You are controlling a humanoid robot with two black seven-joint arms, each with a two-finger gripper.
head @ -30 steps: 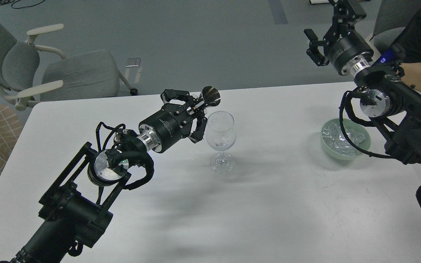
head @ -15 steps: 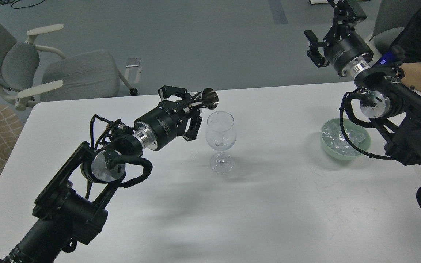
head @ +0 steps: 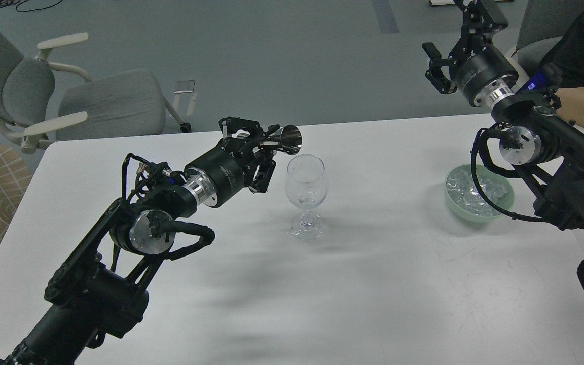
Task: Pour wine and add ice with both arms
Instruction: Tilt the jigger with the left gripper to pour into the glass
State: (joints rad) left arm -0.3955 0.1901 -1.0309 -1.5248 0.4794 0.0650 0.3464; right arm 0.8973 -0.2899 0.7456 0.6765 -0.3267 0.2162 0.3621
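A clear stemmed glass (head: 306,182) stands upright on the white table (head: 353,284), with a small glinting pool of clear wine (head: 303,201) at the bottom of its bowl. My left gripper (head: 264,152) is shut on a small metal measuring cup (head: 288,138), held on its side just left of and a little above the glass rim, mouth toward the glass. No stream shows. The ice (head: 469,192) lies as several glossy cubes in a pale green bowl (head: 506,202) at the right. My right gripper (head: 449,28) is open and empty, raised high beyond the table's far edge, behind the bowl.
A few droplets (head: 270,215) lie on the table left of the glass foot. A person's bare arm (head: 583,109) rests at the far right edge. A grey office chair (head: 94,104) stands behind the table's left corner. My right arm's cable loops over the bowl.
My left gripper has moved only slightly to the left with the measuring cup, still close to the glass rim. My right arm has hardly moved.
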